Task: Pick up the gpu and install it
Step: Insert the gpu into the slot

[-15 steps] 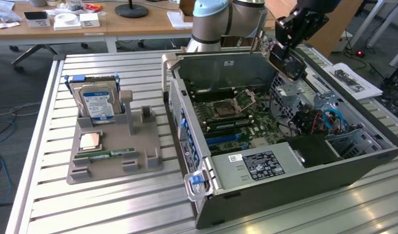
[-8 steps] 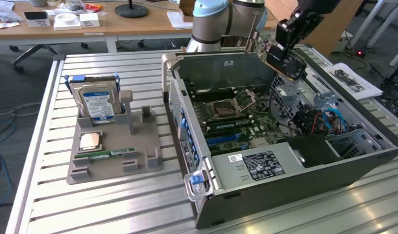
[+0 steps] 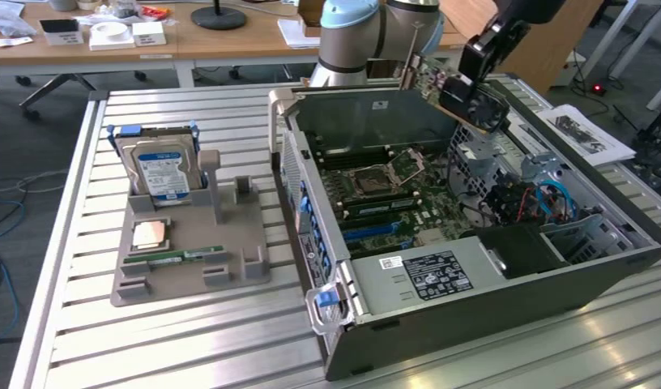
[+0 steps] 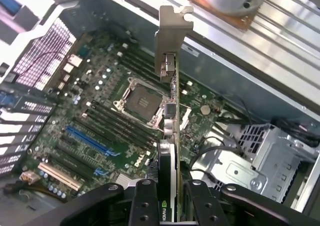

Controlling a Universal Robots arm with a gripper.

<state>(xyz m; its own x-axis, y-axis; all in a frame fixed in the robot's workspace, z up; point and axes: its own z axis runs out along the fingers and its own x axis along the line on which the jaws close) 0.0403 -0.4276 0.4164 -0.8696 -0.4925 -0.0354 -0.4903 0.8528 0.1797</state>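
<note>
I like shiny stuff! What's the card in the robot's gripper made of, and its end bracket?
The gpu looks like dark green circuit board, probably fibreglass, studded with small parts. Its end bracket looks like bare silvery sheet metal, folded at the tip.

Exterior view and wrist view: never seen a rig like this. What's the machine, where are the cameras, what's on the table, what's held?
The machine is a single robot arm with jaws at its end. The exterior view comes from a camera off the arm, overlooking a slatted metal table. The wrist view comes from a camera on the arm's wrist, looking past the jaws into the work.

On the table lies an open computer case with its motherboard exposed. Toward the exterior view's left sits a grey holder carrying a hard drive, a small square chip and a green memory stick.

The jaws are shut on the gpu, held above the open case.
</note>
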